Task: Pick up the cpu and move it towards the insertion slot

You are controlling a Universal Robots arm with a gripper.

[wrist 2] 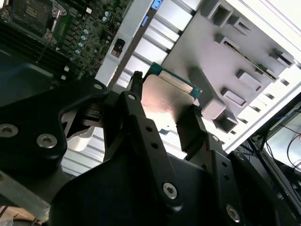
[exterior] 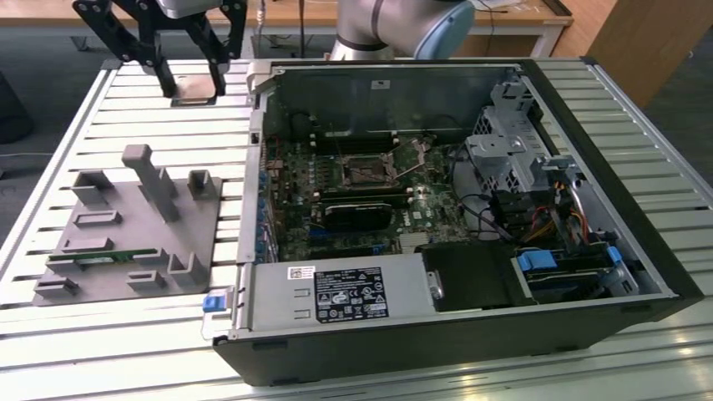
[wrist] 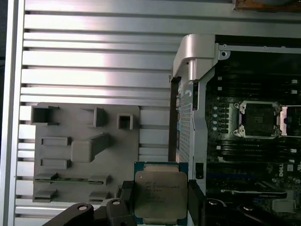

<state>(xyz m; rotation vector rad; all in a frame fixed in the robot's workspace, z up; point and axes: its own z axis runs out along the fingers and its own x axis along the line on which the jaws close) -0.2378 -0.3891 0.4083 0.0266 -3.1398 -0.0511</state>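
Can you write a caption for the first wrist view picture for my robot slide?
The gripper holds the cpu above the slatted table, beside the grey holder tray and open computer case.

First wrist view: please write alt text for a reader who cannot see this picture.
A black two-finger gripper holds a small square cpu with a silvery metal top and green rim above a slatted metal table. Beside it lies a grey plastic fixture tray, and an open computer case shows the square metal-framed insertion slot on its circuit board.
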